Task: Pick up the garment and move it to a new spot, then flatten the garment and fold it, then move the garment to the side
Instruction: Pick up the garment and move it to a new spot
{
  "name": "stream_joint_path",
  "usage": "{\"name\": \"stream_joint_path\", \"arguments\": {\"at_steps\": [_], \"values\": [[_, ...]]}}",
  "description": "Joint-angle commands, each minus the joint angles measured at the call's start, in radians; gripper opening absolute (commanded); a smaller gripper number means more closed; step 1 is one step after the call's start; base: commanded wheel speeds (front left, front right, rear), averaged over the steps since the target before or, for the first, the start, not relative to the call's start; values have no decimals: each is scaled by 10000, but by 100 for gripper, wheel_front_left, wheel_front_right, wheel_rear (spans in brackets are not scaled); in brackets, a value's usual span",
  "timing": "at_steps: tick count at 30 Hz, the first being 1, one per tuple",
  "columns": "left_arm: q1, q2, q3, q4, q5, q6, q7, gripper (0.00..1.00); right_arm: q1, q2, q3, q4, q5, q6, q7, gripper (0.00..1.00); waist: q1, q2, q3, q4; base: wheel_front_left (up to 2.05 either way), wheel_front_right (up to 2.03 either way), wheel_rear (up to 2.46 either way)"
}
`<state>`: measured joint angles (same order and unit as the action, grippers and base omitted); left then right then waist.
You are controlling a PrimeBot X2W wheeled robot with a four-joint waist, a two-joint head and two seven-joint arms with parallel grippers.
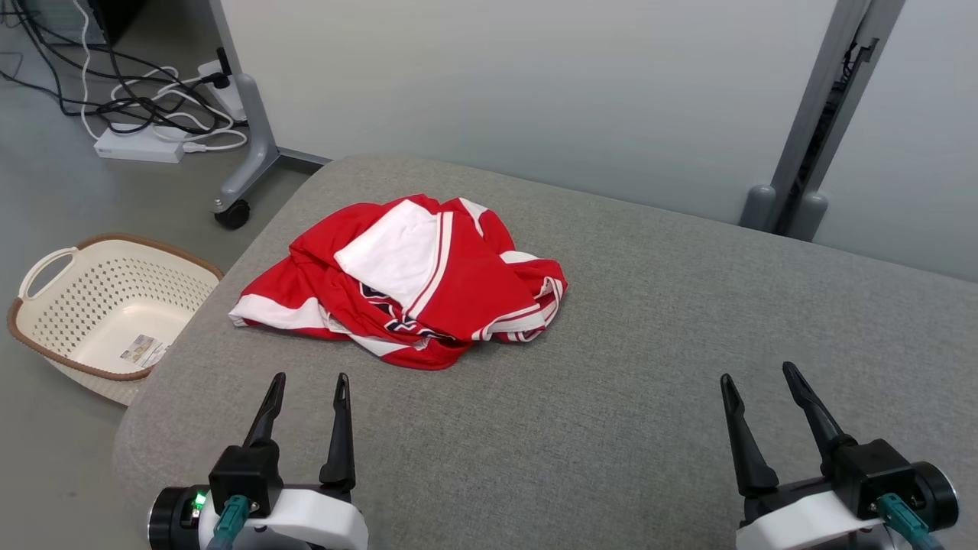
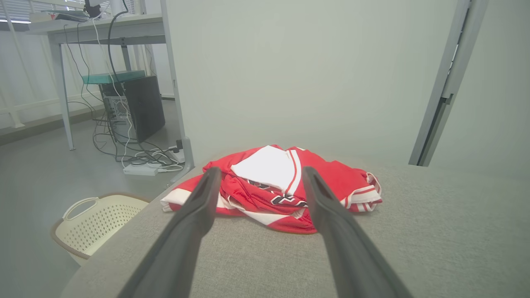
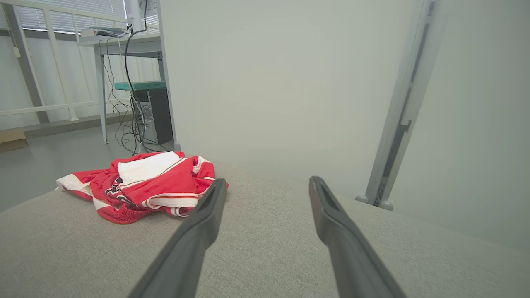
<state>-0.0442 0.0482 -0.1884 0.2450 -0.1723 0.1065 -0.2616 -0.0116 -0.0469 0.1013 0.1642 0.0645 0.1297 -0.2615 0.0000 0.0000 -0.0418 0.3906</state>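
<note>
A cream basket (image 1: 99, 294) is seen on the floor (image 1: 46, 206) beside the left edge of the grey table (image 1: 649, 344). Over the table's near left, the left gripper (image 1: 310, 378) is held spread and empty. The crumpled red-and-white garment (image 1: 466, 294) is laid on the table's far left part. Over the table's near right, the right gripper (image 1: 756, 372) is held spread, empty.

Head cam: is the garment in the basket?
No, the garment lies crumpled on the grey padded surface, apart from the basket on the floor to its left.
</note>
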Motion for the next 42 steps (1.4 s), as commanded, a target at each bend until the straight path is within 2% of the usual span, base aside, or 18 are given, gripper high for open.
{"name": "stream_joint_path", "arguments": {"at_steps": [1, 17, 22, 27, 32, 34, 37, 42], "values": [[61, 39, 54, 12, 77, -78, -46, 100, 2, -66, -11, 10, 81, 19, -62, 100, 0, 0, -29, 167, 0, 0, 0], [-266, 41, 293, 190, -390, -406, -44, 100, -142, -66, 194, 2, -141, 20, -62, 100, 0, 0, 291, -586, 0, 0, 0], [-1550, 176, 762, 645, -345, -909, -43, 100, -513, -70, 261, -216, -474, 20, -62, 100, 0, 0, 1213, -1033, 0, 0, 0], [-3710, 927, 953, 1865, -238, -1596, 61, 100, -1044, -179, 393, -425, -659, 20, -31, 100, 0, 0, 2325, -1576, 0, 0, 0], [-6061, 2017, 1073, 3144, -747, -2151, 1495, 100, -1475, -251, 437, -563, -777, 20, 4, 100, 0, 0, 3324, -2164, 0, 0, 0], [-6862, 2326, 1166, 3596, -1347, -2298, 2320, 100, -1635, -259, 431, -600, -809, 20, -3, 100, 0, 0, 3661, -2378, 0, 0, 0], [-7845, 2652, 1014, 4140, -2901, -2375, 3860, 100, -1871, -268, 437, -583, -820, 20, -18, 100, 0, 0, 4057, -2688, 0, 0, 0], [-8598, 3707, 243, 4355, -5531, -2364, 6294, 100, -2176, -212, 486, -581, -816, 20, -46, 100, 0, 0, 4436, -3100, 0, 0, 0]]}}
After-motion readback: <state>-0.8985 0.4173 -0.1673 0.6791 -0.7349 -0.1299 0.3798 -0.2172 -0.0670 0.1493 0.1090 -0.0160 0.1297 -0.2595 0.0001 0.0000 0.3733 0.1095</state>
